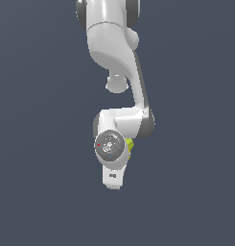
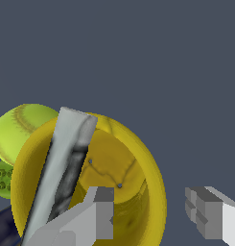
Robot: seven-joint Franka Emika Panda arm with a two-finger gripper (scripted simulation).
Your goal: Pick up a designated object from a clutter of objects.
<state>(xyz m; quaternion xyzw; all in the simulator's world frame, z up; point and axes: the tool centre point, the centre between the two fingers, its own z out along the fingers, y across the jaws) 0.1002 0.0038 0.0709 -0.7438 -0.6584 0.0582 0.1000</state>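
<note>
Wrist view shows the gripper (image 2: pixel 150 211) wide open and holding nothing, one finger (image 2: pixel 97 216) inside the orange-yellow cup (image 2: pixel 114 168) and the other outside its wall. The cup sits beside the yellow-green ball (image 2: pixel 20 129). I judge the approach nearly done; closing and lifting are left.

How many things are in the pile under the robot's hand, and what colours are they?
Orange-yellow cup: 1
Grey bar across the cup's rim: 1
Yellow-green ball: 1
Bright green piece: 1
Dark item, only a corner showing: 1
Total: 5
</note>
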